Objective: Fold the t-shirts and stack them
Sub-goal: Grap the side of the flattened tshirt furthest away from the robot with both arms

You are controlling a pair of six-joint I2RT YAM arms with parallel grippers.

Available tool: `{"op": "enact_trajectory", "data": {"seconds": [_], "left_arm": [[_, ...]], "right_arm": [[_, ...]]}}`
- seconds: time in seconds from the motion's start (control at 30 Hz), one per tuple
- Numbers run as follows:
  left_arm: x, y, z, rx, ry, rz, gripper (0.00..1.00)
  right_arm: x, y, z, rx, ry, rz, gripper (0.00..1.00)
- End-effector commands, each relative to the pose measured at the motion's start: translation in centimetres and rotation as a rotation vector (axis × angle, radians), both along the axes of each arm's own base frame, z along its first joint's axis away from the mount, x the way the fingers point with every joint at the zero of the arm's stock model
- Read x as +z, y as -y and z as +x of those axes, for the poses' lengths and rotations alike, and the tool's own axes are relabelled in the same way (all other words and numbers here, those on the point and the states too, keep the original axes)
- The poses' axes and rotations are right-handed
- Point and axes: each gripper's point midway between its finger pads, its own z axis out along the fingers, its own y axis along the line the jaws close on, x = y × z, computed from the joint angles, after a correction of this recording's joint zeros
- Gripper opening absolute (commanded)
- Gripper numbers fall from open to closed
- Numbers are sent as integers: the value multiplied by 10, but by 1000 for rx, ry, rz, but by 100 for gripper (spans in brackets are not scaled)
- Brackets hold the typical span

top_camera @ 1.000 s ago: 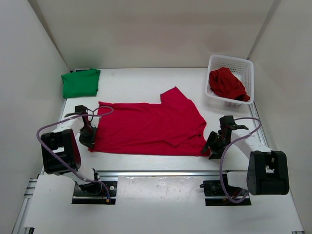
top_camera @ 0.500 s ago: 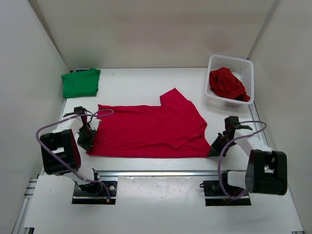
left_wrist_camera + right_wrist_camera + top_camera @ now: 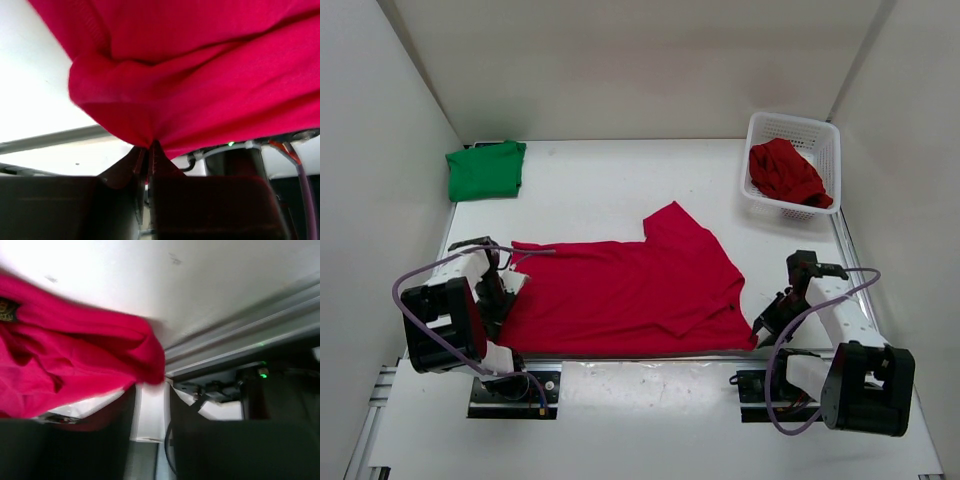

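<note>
A red t-shirt point(image 3: 620, 285) lies spread flat on the white table point(image 3: 600, 180), one long side along the near edge. My left gripper point(image 3: 503, 292) is at its left edge. In the left wrist view that gripper point(image 3: 148, 147) is shut on a pinch of the red t-shirt point(image 3: 200, 85). My right gripper point(image 3: 766, 324) is at the shirt's near right corner. In the right wrist view it point(image 3: 152, 390) stands open, and the corner of the red t-shirt point(image 3: 75, 355) lies just at its fingertips. A folded green t-shirt point(image 3: 485, 170) lies at the far left. A second red t-shirt point(image 3: 787, 172) is bunched in the basket.
The white mesh basket point(image 3: 793, 128) stands at the far right corner. White walls close in the table on three sides. A metal rail point(image 3: 640, 355) runs along the near edge, just below the shirt's near side, with both arm bases behind it.
Both grippers have moved toward the near edge and the spread red shirt has slid that way with them. The right gripper's jaws now stand apart at the corner.
</note>
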Motion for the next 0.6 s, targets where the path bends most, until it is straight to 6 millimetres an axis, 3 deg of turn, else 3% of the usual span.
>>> {"op": "enact_trajectory", "data": {"seconds": [0.0, 0.03, 0.07, 0.1, 0.13, 0.2, 0.23, 0.3, 0.33, 0.37, 0.43, 0.47, 0.53, 0.57], "left_arm": [[7, -13, -10, -31, -30, 60, 30], [10, -16, -6, -49, -22, 72, 46], [12, -16, -5, -47, -25, 68, 53], [17, -19, -1, -42, -13, 67, 85], [23, -22, 9, -52, 20, 68, 99], [29, -28, 24, -52, 66, 80, 99], [39, -33, 38, -51, 109, 99, 99], [49, -41, 69, 8, 233, 120, 99], [58, -43, 86, 46, 301, 121, 98], [61, -42, 101, 74, 358, 114, 98], [80, -38, 150, 93, 524, 117, 98], [87, -34, 164, 109, 573, 110, 99], [92, -21, 200, 88, 668, 88, 98], [94, -14, 210, 99, 694, 57, 95]], "right_arm": [[12, 10, -2, -10, -29, -48, 43], [16, 13, 4, -9, -18, -56, 73], [26, 11, 16, 10, 27, -56, 75], [33, 11, 23, 47, 56, -72, 76], [46, 10, 38, 74, 100, -85, 77], [83, -2, 78, 189, 226, -123, 74], [87, -8, 85, 273, 225, -144, 71], [112, -29, 135, 413, 298, -147, 67], [113, -39, 145, 470, 299, -145, 66], [120, -50, 173, 543, 334, -143, 65], [123, -83, 228, 685, 389, -127, 65], [124, -90, 241, 697, 399, -135, 65], [120, -120, 294, 706, 466, -107, 66], [122, -129, 306, 697, 496, -71, 66]]}}
